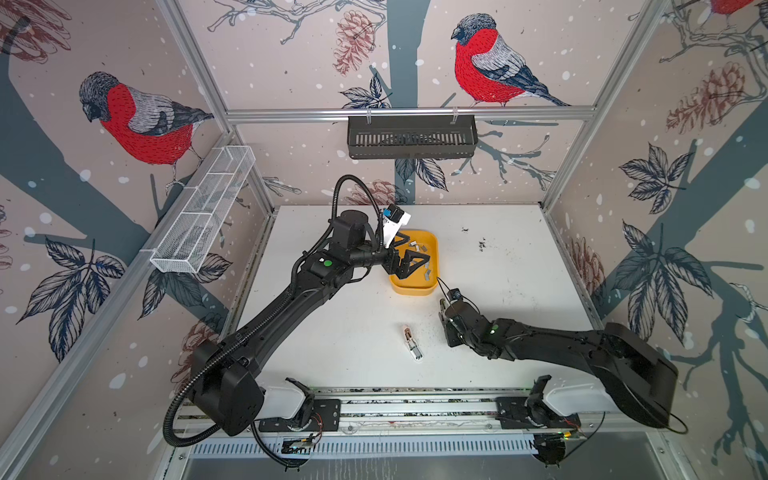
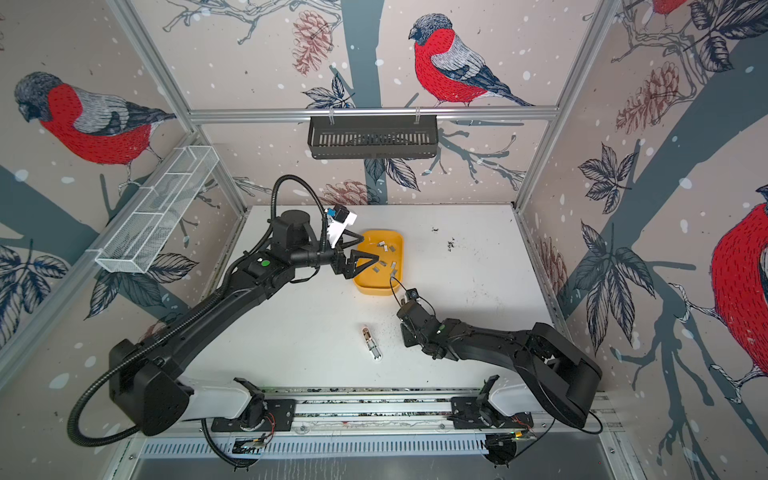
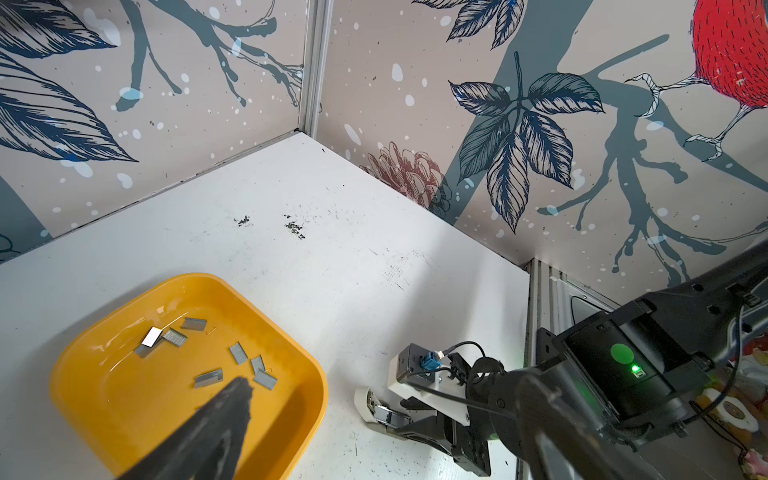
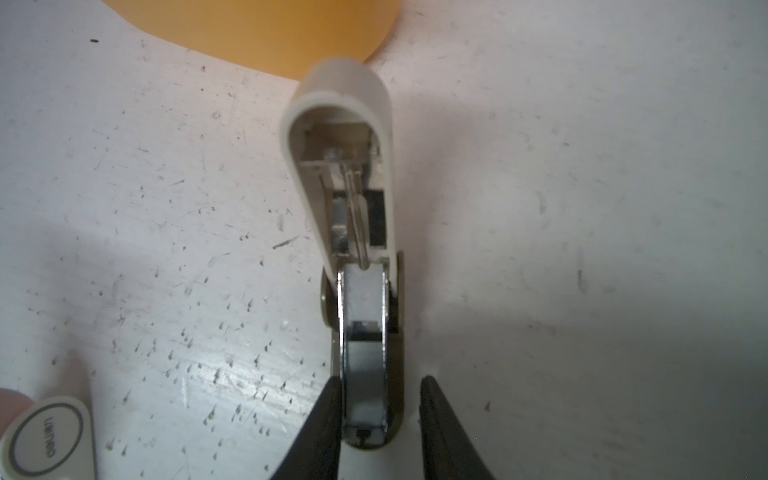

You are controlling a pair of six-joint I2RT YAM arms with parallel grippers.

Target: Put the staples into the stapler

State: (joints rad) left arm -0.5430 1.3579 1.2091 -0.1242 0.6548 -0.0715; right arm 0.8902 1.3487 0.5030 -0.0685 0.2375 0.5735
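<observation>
Several grey staples (image 3: 239,353) (image 1: 419,248) (image 2: 386,248) lie loose in a yellow tray (image 3: 299,374) (image 1: 411,286) (image 2: 374,286). My left gripper (image 1: 417,253) (image 2: 371,249) hangs open over the tray with nothing held. One of its fingers (image 3: 232,403) shows above the staples. A white stapler (image 4: 345,137) (image 3: 380,409) lies on the table near the tray, lid swung open and metal channel bared. My right gripper (image 4: 380,380) (image 3: 409,417) straddles that channel. One finger touches it and the other stands apart, so the gripper is open.
A second mini stapler (image 1: 412,343) (image 2: 371,343) (image 4: 50,440) lies on the white table left of the right gripper. Dark specks dot the table (image 3: 295,228). A black basket (image 1: 411,137) and a white wire basket (image 1: 203,208) hang on the walls.
</observation>
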